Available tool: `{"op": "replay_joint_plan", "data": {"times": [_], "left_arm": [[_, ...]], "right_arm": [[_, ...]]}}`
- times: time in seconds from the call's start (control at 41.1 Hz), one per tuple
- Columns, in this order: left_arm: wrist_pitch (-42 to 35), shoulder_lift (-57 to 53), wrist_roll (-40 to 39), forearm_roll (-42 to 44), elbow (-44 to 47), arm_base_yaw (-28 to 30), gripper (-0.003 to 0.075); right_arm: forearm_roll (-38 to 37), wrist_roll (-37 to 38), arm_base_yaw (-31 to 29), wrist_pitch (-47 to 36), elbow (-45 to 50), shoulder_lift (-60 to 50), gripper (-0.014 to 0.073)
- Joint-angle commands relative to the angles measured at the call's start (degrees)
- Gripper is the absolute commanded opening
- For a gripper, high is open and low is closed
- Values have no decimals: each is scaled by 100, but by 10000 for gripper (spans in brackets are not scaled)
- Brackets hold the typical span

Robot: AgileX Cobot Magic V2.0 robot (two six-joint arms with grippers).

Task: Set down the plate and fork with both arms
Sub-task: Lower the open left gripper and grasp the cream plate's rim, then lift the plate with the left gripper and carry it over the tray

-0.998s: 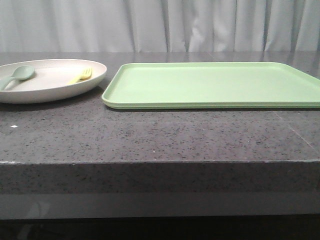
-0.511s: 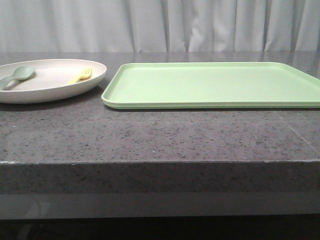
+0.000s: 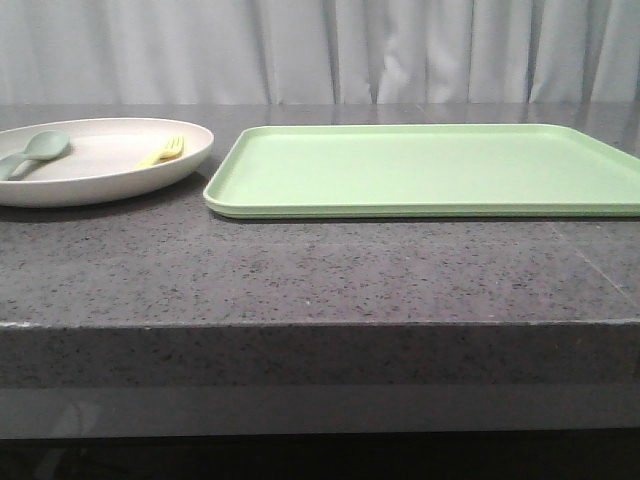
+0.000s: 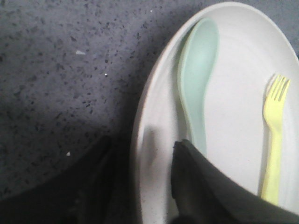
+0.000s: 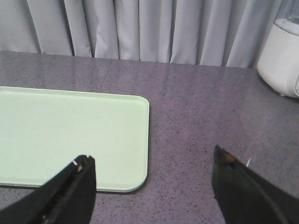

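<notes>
The cream plate [image 3: 100, 170] rests on the dark counter at the left, partly cut off by the front view's edge. On it lie the pale-yellow fork [image 3: 163, 151] and a grey-green spoon [image 3: 38, 150]. In the left wrist view my left gripper [image 4: 140, 182] is open and straddles the plate [image 4: 243, 60] at its rim: one dark finger over the inside by the spoon [image 4: 198, 79] handle, the other outside over the counter. The fork [image 4: 274, 135] lies beyond the inner finger. My right gripper [image 5: 152, 186] hangs wide open over bare counter, holding nothing. Neither gripper shows in the front view.
A large rectangular light-green tray [image 3: 420, 170] lies to the right of the plate; its corner [image 5: 135, 177] sits by my right gripper's fingers. A white appliance [image 5: 282, 60] stands at the counter's far side. Grey curtains hang behind.
</notes>
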Motion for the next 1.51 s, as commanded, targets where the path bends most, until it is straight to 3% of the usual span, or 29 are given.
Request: {"op": "replay_joint_plan", "data": {"times": [0.0, 0.292, 0.487, 0.706, 1.022, 1.29, 1.484], "left_arm": [[130, -243, 42, -312, -181, 19, 155], [108, -243, 42, -336, -193, 19, -20], [133, -290, -47, -652, -367, 19, -20], [17, -562, -756, -525, -787, -196, -20], [-629, -714, -2628, 833, -1575, -1648, -20], [-1614, -642, -4259, 2015, -1650, -3246, -20], [-2284, -356, -5679, 3055, -1650, -4102, -20]], "right_arm": [[-102, -30, 3, -444, -199, 91, 542], [-102, -30, 3, -444, -199, 91, 542], [-102, -30, 3, -444, -199, 91, 542], [-102, -30, 3, -444, -199, 91, 542], [-102, -30, 3, -444, -199, 91, 542], [-102, -30, 3, -444, -199, 91, 542], [-102, -30, 3, -444, -199, 91, 542]]}}
